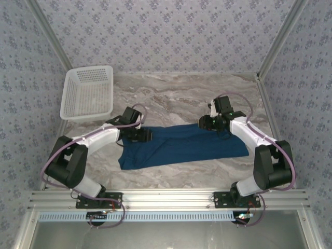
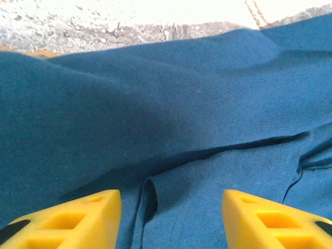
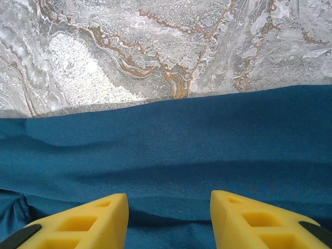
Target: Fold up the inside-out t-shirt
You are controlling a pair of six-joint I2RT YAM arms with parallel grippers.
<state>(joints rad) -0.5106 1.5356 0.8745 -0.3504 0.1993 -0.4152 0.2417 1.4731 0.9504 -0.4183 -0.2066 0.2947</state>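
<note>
Altogether, one navy t-shirt lies near one white basket.

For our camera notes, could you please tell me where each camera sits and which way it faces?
Top external: above, behind the arms, looking down on table, basket, t-shirt; both arms show.
Left wrist: on left arm, facing t-shirt folds; left gripper fingers show.
Right wrist: on right arm, facing t-shirt edge and table; right gripper fingers show.
Shared: all three see the t-shirt.
</note>
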